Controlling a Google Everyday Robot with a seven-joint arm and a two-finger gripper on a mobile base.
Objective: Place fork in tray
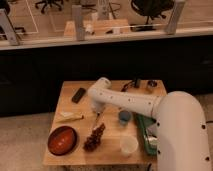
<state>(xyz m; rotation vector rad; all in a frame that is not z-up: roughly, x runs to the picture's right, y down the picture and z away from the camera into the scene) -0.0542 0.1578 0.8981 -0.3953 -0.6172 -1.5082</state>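
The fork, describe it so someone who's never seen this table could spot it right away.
On the wooden table, look between the red-brown bowl and the blue cup. Under the claw is the fork: a thin pale sliver above the brown pinecone-like cluster, far slimmer than anything nearby.

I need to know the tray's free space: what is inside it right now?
Only a strip of the green tray shows, with something pale inside; the arm covers the rest. The gripper is over the table by the fork.

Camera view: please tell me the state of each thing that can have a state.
gripper: low over the table, at the fork.
fork: on the table, not in the tray.
tray: mostly hidden by the arm.
red-brown bowl: upright.
white cup: upright.
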